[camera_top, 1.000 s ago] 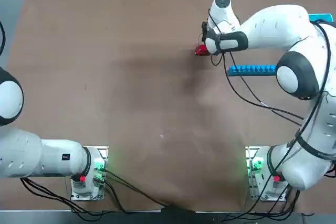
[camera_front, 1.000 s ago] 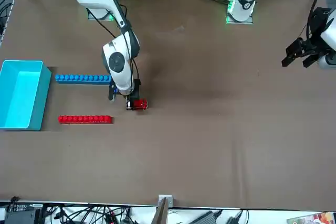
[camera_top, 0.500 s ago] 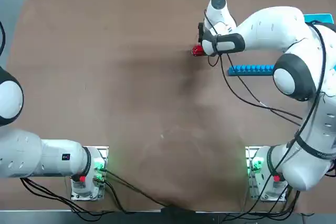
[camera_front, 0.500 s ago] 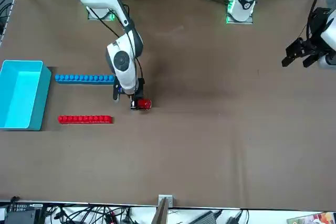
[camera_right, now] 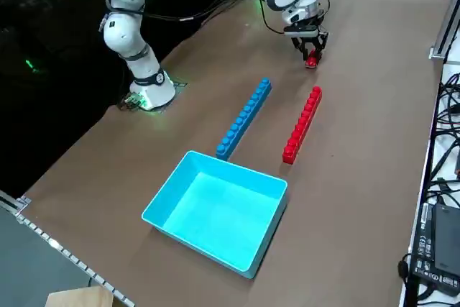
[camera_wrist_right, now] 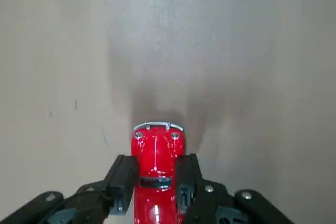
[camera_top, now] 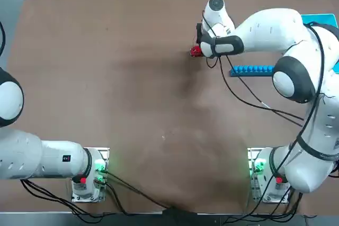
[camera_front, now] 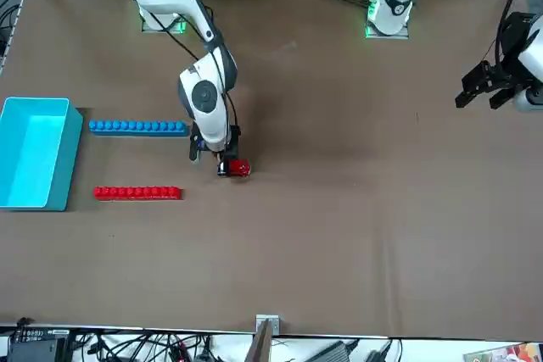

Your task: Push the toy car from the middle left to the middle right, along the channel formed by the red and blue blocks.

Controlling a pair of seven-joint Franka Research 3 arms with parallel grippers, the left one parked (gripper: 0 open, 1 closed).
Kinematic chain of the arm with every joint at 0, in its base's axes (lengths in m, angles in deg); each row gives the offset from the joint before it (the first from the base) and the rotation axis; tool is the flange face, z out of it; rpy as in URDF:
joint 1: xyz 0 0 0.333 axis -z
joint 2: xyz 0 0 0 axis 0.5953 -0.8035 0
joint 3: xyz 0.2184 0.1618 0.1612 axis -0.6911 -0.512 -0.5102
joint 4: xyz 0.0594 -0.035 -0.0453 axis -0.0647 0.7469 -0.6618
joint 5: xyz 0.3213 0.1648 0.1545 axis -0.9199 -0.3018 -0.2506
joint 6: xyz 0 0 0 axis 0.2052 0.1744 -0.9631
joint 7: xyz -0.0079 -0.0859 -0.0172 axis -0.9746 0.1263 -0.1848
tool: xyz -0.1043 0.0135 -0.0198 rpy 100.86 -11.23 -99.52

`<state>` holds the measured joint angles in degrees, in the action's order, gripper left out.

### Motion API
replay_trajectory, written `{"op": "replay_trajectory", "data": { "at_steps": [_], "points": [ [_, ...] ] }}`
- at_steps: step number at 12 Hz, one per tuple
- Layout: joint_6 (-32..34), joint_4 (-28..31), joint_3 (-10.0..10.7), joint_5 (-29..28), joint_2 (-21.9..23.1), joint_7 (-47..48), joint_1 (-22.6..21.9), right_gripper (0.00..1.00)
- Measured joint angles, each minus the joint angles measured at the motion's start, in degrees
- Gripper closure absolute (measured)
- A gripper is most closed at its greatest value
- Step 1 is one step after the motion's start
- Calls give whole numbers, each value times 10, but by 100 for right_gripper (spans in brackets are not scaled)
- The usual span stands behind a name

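The right hand (camera_wrist_right: 156, 182) grips the toy car (camera_wrist_right: 156, 174) w/ both fingers. The car sits on the tabletop (camera_top: 132, 104), just left of the blue block (camera_top: 252, 69) & red block (camera_front: 137, 193). No push thru the channel (camera_front: 136, 160) yet; whole run is left.

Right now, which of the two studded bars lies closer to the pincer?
The red bar: its near end is closer to the right pincer, which is shut on the toy car. The blue bar ends farther from it.
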<state>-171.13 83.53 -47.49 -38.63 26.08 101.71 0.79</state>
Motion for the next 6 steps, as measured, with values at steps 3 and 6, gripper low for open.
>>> {"op": "replay_trajectory", "data": {
  "at_steps": [3,6],
  "points": [
    [0,-9,0,0,-5,12,-8,56],
    [0,-20,0,0,-13,23,-17,56]
  ]
}}
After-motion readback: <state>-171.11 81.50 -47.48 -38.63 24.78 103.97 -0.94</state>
